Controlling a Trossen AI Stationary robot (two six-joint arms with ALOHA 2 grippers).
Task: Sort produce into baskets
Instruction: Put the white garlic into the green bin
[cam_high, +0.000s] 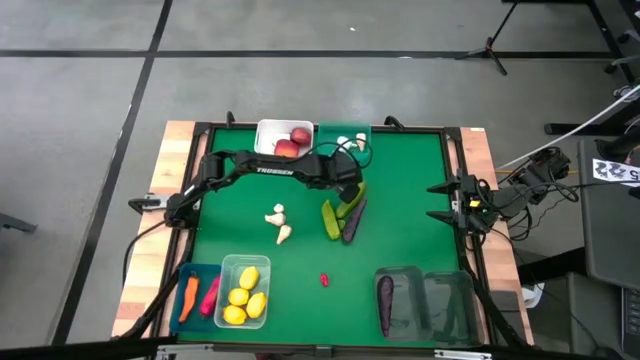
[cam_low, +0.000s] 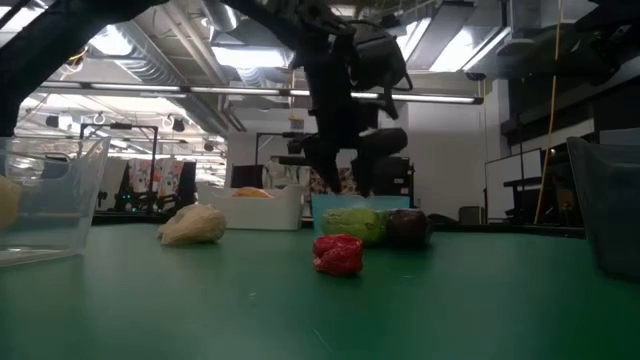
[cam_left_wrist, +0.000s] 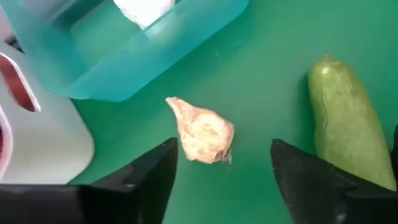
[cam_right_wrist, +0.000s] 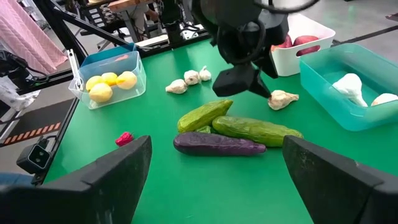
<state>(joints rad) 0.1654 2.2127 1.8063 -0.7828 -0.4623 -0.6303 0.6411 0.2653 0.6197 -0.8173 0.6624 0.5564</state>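
Note:
My left gripper (cam_high: 350, 188) (cam_left_wrist: 217, 180) hangs open above a loose white garlic (cam_left_wrist: 202, 132) (cam_right_wrist: 282, 98) that lies on the green table just in front of the teal basket (cam_left_wrist: 149, 56). Its fingers stand on either side of the garlic without touching it. Two green cucumbers (cam_right_wrist: 258, 130) (cam_right_wrist: 204, 114) and a purple eggplant (cam_right_wrist: 217, 144) lie beside it. Three more garlics (cam_high: 278, 222) and a small red chilli (cam_high: 324, 280) lie farther out on the table. My right gripper (cam_high: 438, 200) (cam_right_wrist: 214, 180) waits open and empty at the table's right edge.
At the far edge the white basket (cam_high: 285, 138) holds red apples and the teal basket (cam_high: 345, 140) holds garlic. At the near left, the blue basket (cam_high: 198, 295) holds a carrot and a chilli, and the clear basket (cam_high: 245, 292) holds lemons. Two dark baskets (cam_high: 425, 300) stand near right, one holding an eggplant.

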